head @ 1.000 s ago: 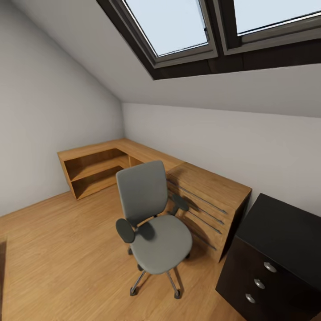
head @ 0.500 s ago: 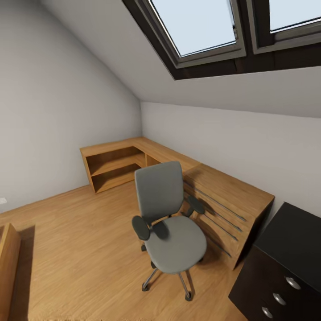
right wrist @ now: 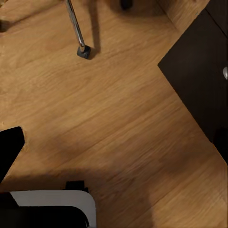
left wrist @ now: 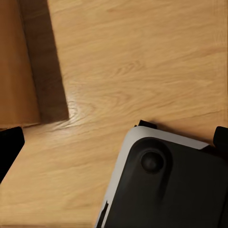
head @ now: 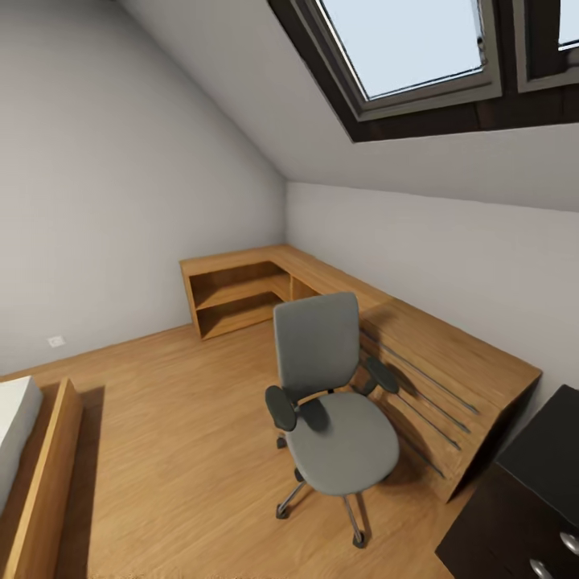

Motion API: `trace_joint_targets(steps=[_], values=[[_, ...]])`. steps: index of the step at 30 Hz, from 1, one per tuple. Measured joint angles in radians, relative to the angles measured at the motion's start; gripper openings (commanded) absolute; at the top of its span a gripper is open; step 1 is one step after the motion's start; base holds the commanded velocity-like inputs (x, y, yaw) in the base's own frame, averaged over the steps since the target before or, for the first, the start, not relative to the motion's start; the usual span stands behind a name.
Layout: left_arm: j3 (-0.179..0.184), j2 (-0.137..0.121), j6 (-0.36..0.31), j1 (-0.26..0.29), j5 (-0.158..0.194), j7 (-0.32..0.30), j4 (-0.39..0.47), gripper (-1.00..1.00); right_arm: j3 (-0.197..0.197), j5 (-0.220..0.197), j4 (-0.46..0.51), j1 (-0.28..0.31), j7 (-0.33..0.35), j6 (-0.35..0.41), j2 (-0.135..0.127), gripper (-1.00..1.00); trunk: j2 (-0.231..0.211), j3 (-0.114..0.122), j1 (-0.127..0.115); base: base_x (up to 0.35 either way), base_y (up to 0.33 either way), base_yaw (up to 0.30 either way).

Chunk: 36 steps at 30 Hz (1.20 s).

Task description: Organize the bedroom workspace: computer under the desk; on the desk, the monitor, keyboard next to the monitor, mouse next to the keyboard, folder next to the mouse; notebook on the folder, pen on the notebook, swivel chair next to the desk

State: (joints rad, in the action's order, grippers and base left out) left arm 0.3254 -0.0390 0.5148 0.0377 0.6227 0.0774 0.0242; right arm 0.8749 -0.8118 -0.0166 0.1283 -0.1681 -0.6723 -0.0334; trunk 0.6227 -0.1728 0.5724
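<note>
My head view: swivel chair [head: 331,406] on the wood floor [head: 161,434], just beside a wooden drawer chest [head: 450,386]; black drawer unit [head: 523,515] near it. Both grippers look open and empty.

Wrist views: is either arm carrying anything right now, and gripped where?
Nothing visible between the jaws in either wrist view, just wooden floor beneath them.

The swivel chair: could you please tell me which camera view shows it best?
The head view shows it best: the whole swivel chair stands on the wooden floor, with back, seat, armrests and wheeled base visible. The right wrist view catches just one chrome leg and its castor. The left wrist view shows floor.
</note>
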Motion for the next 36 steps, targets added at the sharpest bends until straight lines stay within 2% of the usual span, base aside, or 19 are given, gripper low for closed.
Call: trace_joint_targets(steps=[4,7,10,11,13,14,17,21,24,30,32,36], values=[[0.004,0.008,-0.001,0.0,-0.001,0.003,0.04,1.0,0.0,0.005,0.02,0.0,0.0,0.0,0.026,1.0,-0.028,0.009,-0.015,0.0,0.0,0.246],[0.006,0.012,-0.006,0.0,-0.001,0.007,0.089,1.0,0.0,0.008,0.044,0.002,-0.001,0.0,0.033,1.0,-0.049,0.016,-0.027,0.0,0.0,0.246],[0.007,0.013,-0.046,0.001,-0.001,0.009,0.163,1.0,-0.001,0.009,0.081,0.007,-0.001,0.0,0.035,1.0,-0.07,0.023,-0.038,0.0,0.0,0.246],[0.007,0.013,-0.068,0.001,-0.001,0.009,0.181,1.0,-0.001,0.009,0.087,0.009,-0.002,0.0,0.035,1.0,-0.077,0.025,-0.042,0.0,0.0,0.246],[0.007,0.013,-0.161,0.001,-0.004,0.011,0.237,1.0,-0.002,0.01,0.101,0.024,-0.004,0.0,0.035,1.0,-0.091,0.03,-0.05,0.0,0.0,0.246],[0.007,0.013,-0.229,0.002,-0.006,0.011,0.274,1.0,-0.001,0.01,0.107,0.04,-0.004,-0.001,0.035,1.0,-0.098,0.032,-0.054,0.0,0.0,0.246],[0.006,0.013,-0.337,0.003,-0.008,0.012,0.34,1.0,-0.002,0.009,0.114,0.075,-0.005,-0.003,0.04,1.0,-0.119,0.039,-0.065,0.0,0.0,0.245],[0.006,0.019,-0.394,0.004,-0.009,0.011,0.375,1.0,-0.004,0.007,0.116,0.097,-0.006,-0.006,0.048,1.0,-0.147,0.048,-0.081,0.0,0.0,0.245],[0.011,0.021,-0.408,0.004,-0.011,0.009,0.368,1.0,-0.006,0.004,0.114,0.102,-0.006,-0.009,0.05,1.0,-0.169,0.055,-0.092,0.0,0.0,0.244],[0.02,0.024,-0.405,0.004,-0.018,0.002,0.29,1.0,-0.008,-0.005,0.081,0.106,-0.007,-0.04,0.051,1.0,-0.211,0.07,-0.115,0.0,0.0,0.252],[0.02,0.025,-0.377,0.004,-0.018,0.001,0.274,1.0,-0.007,-0.017,0.057,0.107,-0.007,-0.05,0.052,1.0,-0.224,0.075,-0.123,0.0,0.0,0.261],[0.019,0.027,-0.283,0.004,-0.015,0.0,0.26,1.0,-0.007,-0.039,0.036,0.107,-0.007,-0.066,0.052,1.0,-0.225,0.073,-0.123,0.0,0.0,0.263]])
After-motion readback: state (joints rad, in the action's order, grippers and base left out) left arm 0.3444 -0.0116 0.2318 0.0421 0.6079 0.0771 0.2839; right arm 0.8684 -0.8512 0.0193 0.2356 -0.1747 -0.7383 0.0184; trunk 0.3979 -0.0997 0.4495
